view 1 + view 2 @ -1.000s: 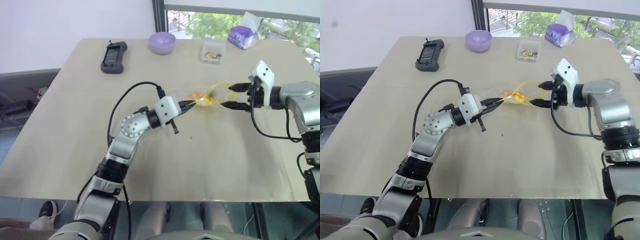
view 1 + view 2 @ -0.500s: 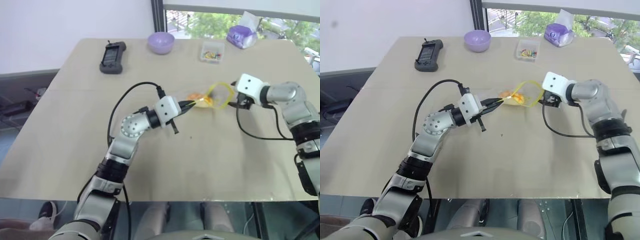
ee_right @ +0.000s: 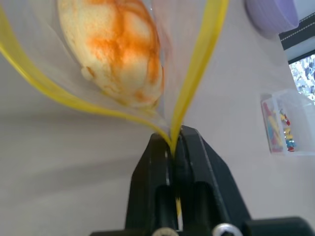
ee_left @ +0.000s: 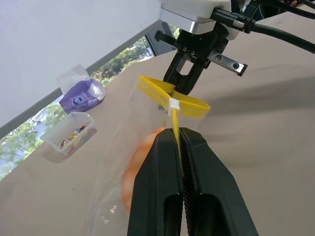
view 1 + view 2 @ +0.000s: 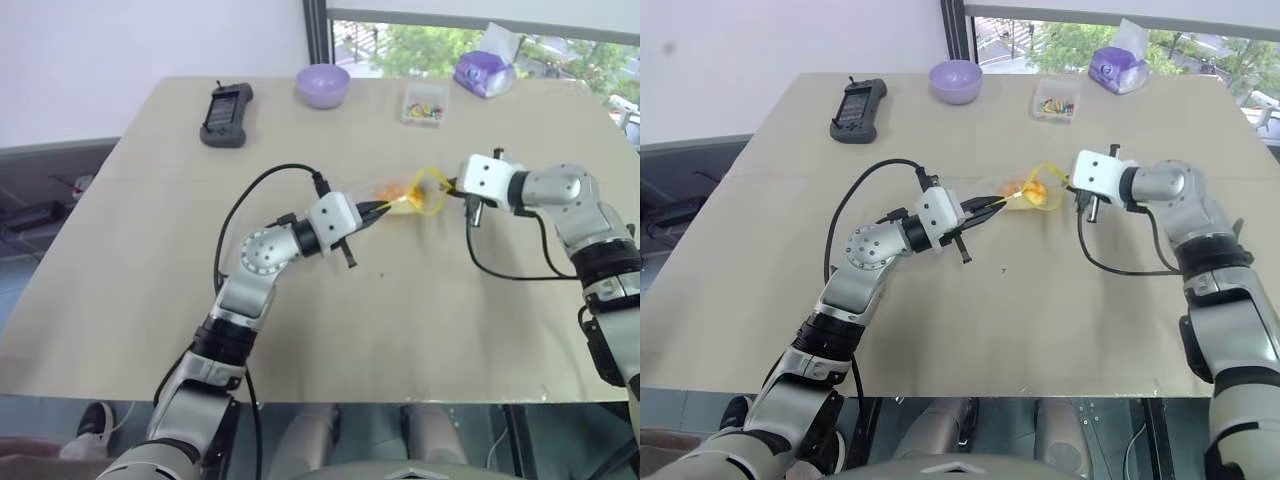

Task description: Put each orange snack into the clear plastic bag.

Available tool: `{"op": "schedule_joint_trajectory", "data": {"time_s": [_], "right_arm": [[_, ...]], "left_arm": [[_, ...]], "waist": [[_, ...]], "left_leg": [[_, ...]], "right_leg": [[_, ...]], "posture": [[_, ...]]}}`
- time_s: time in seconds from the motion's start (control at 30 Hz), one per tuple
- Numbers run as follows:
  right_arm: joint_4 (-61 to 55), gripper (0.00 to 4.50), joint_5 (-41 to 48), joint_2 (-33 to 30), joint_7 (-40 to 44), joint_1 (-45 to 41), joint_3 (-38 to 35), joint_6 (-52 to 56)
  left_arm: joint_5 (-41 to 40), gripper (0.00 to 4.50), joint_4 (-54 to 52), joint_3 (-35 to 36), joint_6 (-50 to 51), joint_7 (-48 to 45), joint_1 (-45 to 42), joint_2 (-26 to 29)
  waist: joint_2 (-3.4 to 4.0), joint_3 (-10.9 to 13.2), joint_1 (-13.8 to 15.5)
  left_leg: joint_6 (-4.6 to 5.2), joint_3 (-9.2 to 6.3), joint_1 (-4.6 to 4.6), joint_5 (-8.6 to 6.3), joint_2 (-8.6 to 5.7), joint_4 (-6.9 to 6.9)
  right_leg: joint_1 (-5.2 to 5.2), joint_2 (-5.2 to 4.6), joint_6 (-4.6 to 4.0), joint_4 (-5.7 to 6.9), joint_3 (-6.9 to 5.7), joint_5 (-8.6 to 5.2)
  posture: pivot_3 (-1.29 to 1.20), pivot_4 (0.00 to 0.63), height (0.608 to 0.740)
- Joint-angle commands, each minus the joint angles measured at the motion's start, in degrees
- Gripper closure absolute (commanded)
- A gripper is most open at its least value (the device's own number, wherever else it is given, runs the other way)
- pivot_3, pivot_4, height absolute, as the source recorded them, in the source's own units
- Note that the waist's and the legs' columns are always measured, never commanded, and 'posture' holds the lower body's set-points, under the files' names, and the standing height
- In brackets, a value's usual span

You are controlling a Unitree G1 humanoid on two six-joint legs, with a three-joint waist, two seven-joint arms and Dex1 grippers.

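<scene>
At frame centre, both sets of jaws are clamped on the yellow seal strip of the clear plastic bag (image 5: 408, 195), left gripper (image 5: 388, 205) and right gripper (image 5: 449, 187) at opposite ends, probably to press it shut over the orange snack (image 3: 118, 49).

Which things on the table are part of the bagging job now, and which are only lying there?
Part of the job: orange snack, inside the clear plastic bag; left gripper and right gripper, both shut on its yellow seal.

Lying about: purple bowl, small clear box, black handheld device, purple packet.
</scene>
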Motion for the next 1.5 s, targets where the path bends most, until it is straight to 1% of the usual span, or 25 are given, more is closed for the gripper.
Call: {"op": "schedule_joint_trajectory", "data": {"time_s": [0.03, 0.2, 0.37, 0.43, 0.53, 0.63, 0.7, 0.83, 0.93, 0.97, 1.0, 1.03, 1.07, 1.1, 1.17, 1.2, 1.27, 1.33, 1.43, 1.5], "right_arm": [[-0.2, 4.48, -0.1, -1.4, -0.5, -1.4, -1.3, -0.4], [0.2, 4.48, -0.1, -1.4, -4.9, -3.2, -3.5, 2.0], [0.0, 4.48, -1.5, -3.1, -12.5, -7.3, -5.8, 2.4], [-0.4, 4.48, -1.5, -4.0, -13.7, -8.4, -6.5, 2.3], [-2.1, 4.48, -1.2, -5.4, -12.5, -8.4, -6.4, 3.0], [-5.5, 4.48, -0.8, -7.0, -9.4, -6.1, -5.9, 5.0], [-9.9, 4.48, 0.5, -8.4, -5.1, -2.5, -5.6, 7.3], [-25.1, 4.48, 5.5, -11.5, 4.6, 9.4, -6.2, 18.8], [-32.4, 4.48, 7.5, -12.8, 7.2, 14.3, -7.0, 24.3], [-34.0, 4.04, 7.9, -13.2, 7.9, 15.3, -7.1, 25.6], [-35.6, 3.82, 8.5, -13.8, 8.6, 16.3, -7.3, 27.1], [-36.8, 3.49, 8.9, -14.3, 8.9, 16.9, -7.7, 28.5], [-37.8, 3.01, 9.2, -14.6, 8.7, 17.2, -8.1, 30.1], [-39.6, 2.63, 9.8, -15.6, 10.0, 17.5, -8.1, 33.3], [-44.8, 2.63, 12.9, -18.3, 15.5, 18.9, -7.8, 39.4], [-46.9, 2.63, 14.4, -18.6, 16.7, 19.1, -8.0, 41.6], [-51.5, 2.63, 18.0, -15.7, 15.5, 17.4, -8.8, 45.9], [-54.3, 2.63, 19.5, -12.9, 13.9, 15.5, -8.7, 48.4], [-53.7, 2.63, 17.8, -8.0, 9.5, 13.3, -7.0, 47.4], [-53.3, 2.63, 17.9, -5.3, 8.3, 12.6, -6.1, 47.2]], "left_arm": [[-0.4, 4.5, -1.2, 0.6, -0.7, 0.5, -0.7, 0.1], [-0.4, 4.5, 0.0, 2.1, -0.5, 1.8, -1.9, 0.1], [-0.8, 4.5, 3.9, 7.1, -1.0, 9.3, -7.9, -1.0], [-1.8, 4.5, 4.9, 8.7, -0.8, 10.9, -10.1, -1.3], [-1.6, 4.5, 6.0, 8.6, -1.6, 10.7, -11.0, -0.9], [-1.0, 4.5, 6.7, 6.9, -2.8, 8.8, -9.2, 0.0], [-1.2, 4.5, 5.5, 5.5, -2.5, 6.8, -6.8, 0.4], [-2.5, 4.5, 0.5, 3.2, 0.4, 3.6, -0.9, 1.1], [-3.4, 4.5, -2.7, 2.5, 3.2, 2.5, 2.3, 1.4], [-3.5, 4.5, -3.4, 2.4, 3.8, 2.7, 3.0, 1.3], [-3.6, 4.5, -4.2, 2.3, 4.5, 2.8, 3.5, 1.1], [-3.7, 4.5, -4.8, 2.2, 5.1, 3.1, 3.8, 0.8], [-3.9, 4.5, -5.3, 2.3, 5.6, 3.3, 4.0, 0.5], [-3.9, 4.5, -5.6, 2.1, 6.2, 3.6, 4.0, 0.1], [-3.8, 4.5, -5.8, 1.9, 6.8, 4.0, 3.7, -0.6], [-3.7, 4.5, -5.9, 1.8, 7.0, 4.1, 3.6, -0.9], [-3.7, 4.5, -6.0, 1.4, 7.1, 3.8, 3.4, -1.4], [-3.7, 4.5, -6.1, 1.0, 6.9, 3.4, 3.4, -1.7], [-3.9, 4.5, -6.1, 0.9, 6.6, 2.8, 3.2, -1.7], [-4.0, 4.5, -6.0, 0.8, 6.3, 2.4, 3.1, -1.6]], "waist": [[0.0, 0.0, 0.0], [0.0, 0.0, 0.0], [0.01, 0.0, 0.0], [0.0, 0.0, 0.1], [0.0, 0.0, 0.1], [0.0, 0.0, 0.1], [0.01, 0.0, 0.1], [0.01, 0.0, 0.1], [0.05, 0.0, 0.0], [0.08, 0.0, 0.0], [0.09, 0.0, 0.1], [0.09, 0.0, 0.1], [0.1, 0.0, 0.2], [0.1, 0.0, 0.2], [0.1, 0.0, 0.3], [0.09, 0.0, 0.4], [0.09, 0.0, 0.1], [0.1, 0.0, 0.0], [0.09, 0.0, 0.3], [0.07, 0.0, 0.5]], "left_leg": [[0.0, 0.0, 0.0, 0.0, 0.0, 0.0], [0.0, 0.0, 0.0, 0.0, 0.0, 0.0], [-0.01, 0.01, 0.0, 0.0, -0.01, 0.03], [-0.01, 0.0, 0.0, 0.0, 0.0, 0.02], [0.0, 0.01, -0.01, 0.0, -0.01, -0.01], [0.0, 0.03, -0.02, 0.0, -0.03, -0.01], [0.0, 0.02, -0.02, 0.0, -0.03, -0.01], [0.0, -0.01, -0.05, 0.0, 0.0, -0.01], [0.01, -0.01, -0.07, 0.0, 0.0, 0.02], [0.01, 0.03, -0.06, 0.0, 0.0, 0.04], [0.01, 0.06, -0.04, 0.0, 0.0, 0.06], [0.01, 0.04, -0.01, 0.0, 0.0, 0.08], [0.01, 0.03, 0.02, 0.0, 0.01, 0.08], [0.01, 0.03, 0.04, 0.0, 0.01, 0.08], [0.01, 0.04, 0.04, 0.0, 0.01, 0.08], [0.01, 0.03, 0.01, 0.0, 0.02, 0.08], [0.02, 0.04, 0.0, 0.0, 0.02, 0.07], [0.02, 0.08, 0.02, 0.0, 0.04, 0.06], [0.01, 0.03, 0.02, 0.0, 0.05, 0.06], [0.01, 0.02, 0.02, 0.0, 0.04, 0.09]], "right_leg": [[0.0, 0.0, 0.0, 0.0, 0.0, 0.0], [0.0, 0.0, 0.0, 0.0, 0.01, 0.0], [-0.03, 0.01, 0.0, 0.05, 0.01, 0.0], [-0.01, 0.0, 0.0, 0.01, 0.01, 0.0], [0.0, -0.03, 0.0, -0.05, 0.01, 0.0], [-0.02, -0.03, 0.0, -0.04, 0.02, 0.0], [-0.02, -0.02, 0.0, -0.03, 0.01, 0.0], [0.0, -0.02, 0.0, -0.05, 0.01, 0.0], [-0.04, -0.03, 0.0, 0.02, 0.03, 0.0], [-0.05, -0.02, 0.0, 0.06, 0.06, 0.0], [-0.05, -0.02, 0.0, 0.11, 0.1, 0.0], [-0.04, 0.0, 0.0, 0.14, 0.08, 0.0], [-0.01, 0.02, 0.0, 0.15, 0.07, 0.0], [0.01, 0.03, 0.0, 0.15, 0.07, 0.0], [0.01, 0.03, 0.0, 0.15, 0.07, 0.0], [0.01, 0.01, 0.0, 0.13, 0.06, 0.0], [0.02, 0.01, 0.0, 0.06, 0.06, 0.0], [0.01, 0.02, 0.0, 0.07, 0.09, 0.0], [0.01, 0.03, 0.0, 0.1, 0.05, 0.0], [0.03, -0.01, 0.0, 0.08, 0.03, 0.0]], "posture": [[0.0, 0.15, 0.74], [0.0, 0.15, 0.74], [0.0, 0.15, 0.74], [0.0, 0.15, 0.74], [0.0, 0.15, 0.74], [0.0, 0.15, 0.74], [0.0, 0.15, 0.74], [0.0, 0.15, 0.74], [0.0, 0.15, 0.74], [0.0, 0.15, 0.74], [0.0, 0.15, 0.74], [0.0, 0.15, 0.74], [0.0, 0.15, 0.74], [0.0, 0.15, 0.74], [0.0, 0.15, 0.74], [0.0, 0.15, 0.74], [0.0, 0.15, 0.74], [0.0, 0.15, 0.74], [0.0, 0.15, 0.74], [0.0, 0.15, 0.74]]}}
